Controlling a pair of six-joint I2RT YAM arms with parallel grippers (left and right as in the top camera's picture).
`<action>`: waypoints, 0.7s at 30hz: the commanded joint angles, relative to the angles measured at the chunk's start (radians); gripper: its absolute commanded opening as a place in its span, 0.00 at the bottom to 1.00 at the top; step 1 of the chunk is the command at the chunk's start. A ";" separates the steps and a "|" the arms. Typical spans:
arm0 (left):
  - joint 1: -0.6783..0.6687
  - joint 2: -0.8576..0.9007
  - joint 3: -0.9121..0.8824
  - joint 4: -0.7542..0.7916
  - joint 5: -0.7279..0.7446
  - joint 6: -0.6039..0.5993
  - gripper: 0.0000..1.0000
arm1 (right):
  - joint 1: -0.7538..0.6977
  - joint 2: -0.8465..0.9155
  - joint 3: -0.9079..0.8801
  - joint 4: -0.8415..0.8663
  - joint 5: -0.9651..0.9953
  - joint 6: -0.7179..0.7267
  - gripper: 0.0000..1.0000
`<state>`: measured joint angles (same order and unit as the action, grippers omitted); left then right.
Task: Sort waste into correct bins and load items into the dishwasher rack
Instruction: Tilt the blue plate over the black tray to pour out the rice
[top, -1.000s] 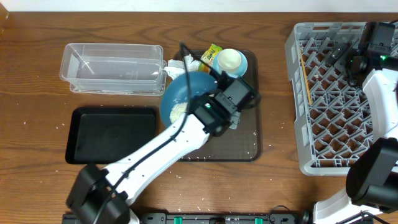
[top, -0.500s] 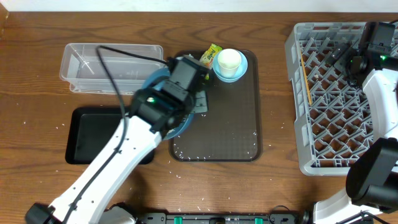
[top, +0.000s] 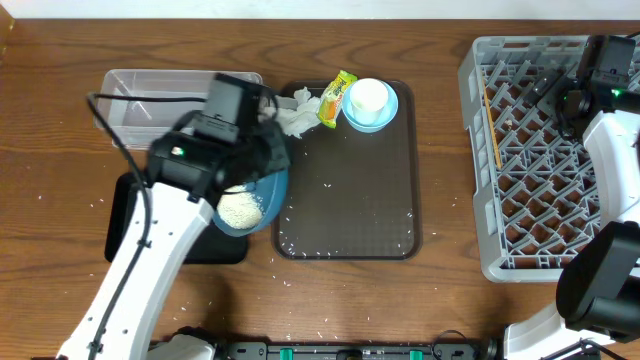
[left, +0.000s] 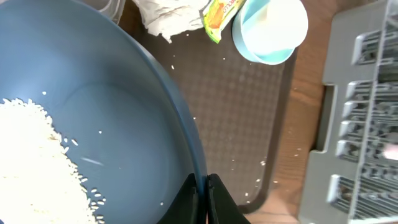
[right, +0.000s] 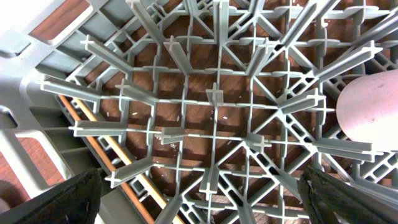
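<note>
— That large round dark blue plate (top: 272, 195) worries me. The left gripper (left: 202, 193) has it by the rim alone, fingers pinched onto a thin bit of edge.

— And it's carrying a mound of loose white rice grains (top: 240, 210) heaped to one side. With that weight off-centre, I'd guess the plate could swivel in the pinch or slip out.

— Where's it hanging?

— Over the right end of the shallow black rectangular tray (top: 225, 248), lapping onto the dark brown serving tray (top: 350, 200). If it tips at the wrong spot, rice lands on the brown tray or the table, which are speckled with grains already.

— How does the plate look otherwise?

— Smooth and glossy, with a shallow raised rim and a few stray grains stuck to the bare part. Slippery, I'd say.

— The other arm?

— The right gripper (right: 199, 180) hovers over the large square grey plastic crate (top: 540, 160), fingers spread wide and empty.
</note>
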<state>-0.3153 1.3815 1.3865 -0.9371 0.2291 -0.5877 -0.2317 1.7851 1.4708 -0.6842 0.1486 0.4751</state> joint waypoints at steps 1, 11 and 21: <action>0.077 -0.026 0.005 -0.001 0.162 0.056 0.06 | -0.003 0.010 0.001 -0.001 0.004 0.018 0.99; 0.341 -0.026 -0.042 -0.001 0.533 0.175 0.06 | -0.003 0.010 0.001 -0.001 0.004 0.018 0.99; 0.582 -0.026 -0.109 -0.001 0.778 0.253 0.06 | -0.003 0.010 0.001 -0.001 0.004 0.018 0.99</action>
<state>0.2218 1.3781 1.2900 -0.9379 0.8795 -0.3855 -0.2317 1.7851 1.4708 -0.6842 0.1486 0.4751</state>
